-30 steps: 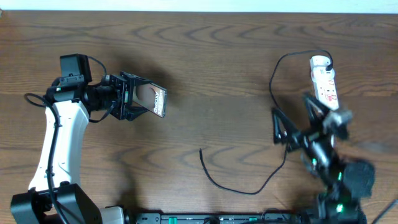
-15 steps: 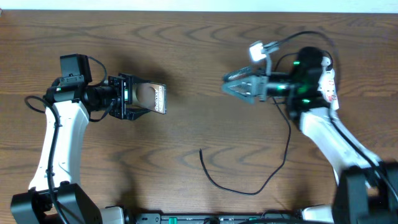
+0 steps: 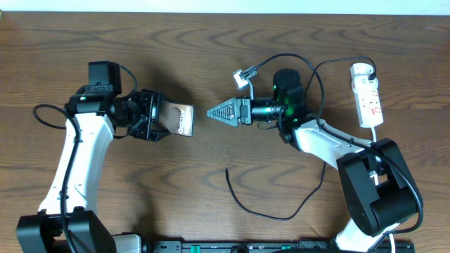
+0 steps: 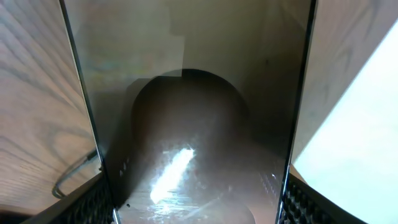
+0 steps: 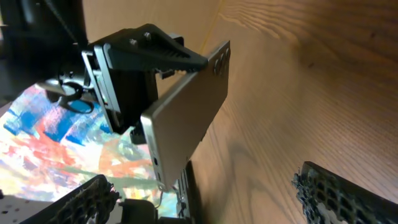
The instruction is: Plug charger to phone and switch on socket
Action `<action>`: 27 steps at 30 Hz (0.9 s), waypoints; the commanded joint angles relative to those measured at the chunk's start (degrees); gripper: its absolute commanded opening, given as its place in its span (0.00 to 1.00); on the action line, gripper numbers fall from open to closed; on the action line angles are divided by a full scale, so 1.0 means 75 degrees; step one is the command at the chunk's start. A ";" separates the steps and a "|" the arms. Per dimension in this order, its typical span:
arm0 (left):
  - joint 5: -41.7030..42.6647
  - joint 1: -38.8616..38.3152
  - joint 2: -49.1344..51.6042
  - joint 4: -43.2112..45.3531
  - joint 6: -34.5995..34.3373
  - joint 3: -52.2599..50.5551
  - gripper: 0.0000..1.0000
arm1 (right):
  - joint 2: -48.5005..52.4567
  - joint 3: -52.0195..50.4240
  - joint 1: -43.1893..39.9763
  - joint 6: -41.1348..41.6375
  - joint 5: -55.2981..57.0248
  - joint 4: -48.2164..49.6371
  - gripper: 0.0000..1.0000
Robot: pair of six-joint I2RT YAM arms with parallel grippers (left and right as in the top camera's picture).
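Phone (image 5: pixel 193 106) tilted, edge toward camera, lenses at its upper end, clamped in left gripper (image 5: pixel 177 118). Wood table (image 5: pixel 298 93) behind. Right gripper (image 5: pixel 214 196) fingers (image 5: pixel 342 193) spread wide at bottom corners.

Left end effector (image 3: pixel 156 117) clamps phone (image 3: pixel 181 120), pointing right; right end effector (image 3: pixel 213 112) jaws apart, facing it.

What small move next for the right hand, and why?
Probably drop the right hand toward the free end of the charger on the table: the left hand holds the phone up, while the right hand is open and empty.
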 commanded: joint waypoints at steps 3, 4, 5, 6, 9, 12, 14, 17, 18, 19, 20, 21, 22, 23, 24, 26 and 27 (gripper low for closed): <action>-0.0962 -0.0291 -0.0178 -0.0015 -0.0393 0.0073 0.07 | 0.0026 0.0117 0.0079 0.0026 0.0146 -0.0032 0.91; -0.1008 -0.0347 -0.0178 -0.0012 -0.0463 0.0073 0.07 | 0.0026 0.0117 0.0082 0.0023 0.0149 -0.0061 0.91; -0.1090 -0.0423 -0.0178 -0.0012 -0.0548 0.0073 0.07 | 0.0026 0.0117 0.0087 0.0023 0.0154 -0.0064 0.91; -0.1189 -0.0478 -0.0178 -0.0015 -0.0632 0.0073 0.07 | 0.0029 0.0117 0.0105 0.0026 0.0198 -0.0070 0.90; -0.1620 -0.0653 -0.0178 -0.0015 -0.0886 0.0073 0.07 | 0.0029 0.0117 0.0184 0.0029 0.0379 -0.0198 0.88; -0.2028 -0.0860 -0.0178 -0.0012 -0.1192 0.0073 0.07 | 0.0032 0.0117 0.0277 0.0029 0.0650 -0.0589 0.88; -0.2308 -0.1000 -0.0178 -0.0012 -0.1282 0.0073 0.07 | 0.0032 0.0117 0.0344 0.0090 0.0851 -0.0883 0.88; -0.2664 -0.1239 -0.0178 -0.0012 -0.1393 0.0073 0.07 | 0.0032 0.0117 0.0455 0.0157 0.0944 -0.0941 0.88; -0.2699 -0.1294 -0.0178 -0.0012 -0.1466 0.0073 0.07 | 0.0032 0.0117 0.0472 0.0233 0.0982 -0.0927 0.88; -0.2728 -0.1405 -0.0178 -0.0012 -0.1641 0.0073 0.08 | 0.0032 0.0117 0.0533 0.0417 0.1072 -0.0927 0.86; -0.2728 -0.1460 -0.0178 -0.0009 -0.1725 0.0073 0.07 | 0.0032 0.0117 0.0577 0.0440 0.1119 -0.0924 0.86; -0.2731 -0.1501 -0.0178 -0.0009 -0.1818 0.0073 0.07 | 0.0032 0.0117 0.0632 0.0490 0.1154 -0.0924 0.86; -0.2757 -0.1550 -0.0178 -0.0009 -0.1918 0.0073 0.08 | 0.0032 0.0117 0.0688 0.0498 0.1186 -0.0924 0.86; -0.2815 -0.1591 -0.0178 -0.0012 -0.2025 0.0076 0.07 | 0.0032 0.0117 0.0746 0.0522 0.1236 -0.0924 0.85; -0.2876 -0.1647 -0.0178 -0.0012 -0.2130 0.0073 0.07 | 0.0032 0.0117 0.0833 0.0522 0.1297 -0.0924 0.85; -0.2894 -0.1731 -0.0178 -0.0015 -0.2366 0.0073 0.07 | 0.0032 0.0117 0.0970 0.0522 0.1434 -0.0924 0.84; -0.2897 -0.1786 -0.0178 -0.0015 -0.2500 0.0073 0.07 | 0.0032 0.0117 0.1046 0.0522 0.1524 -0.0924 0.83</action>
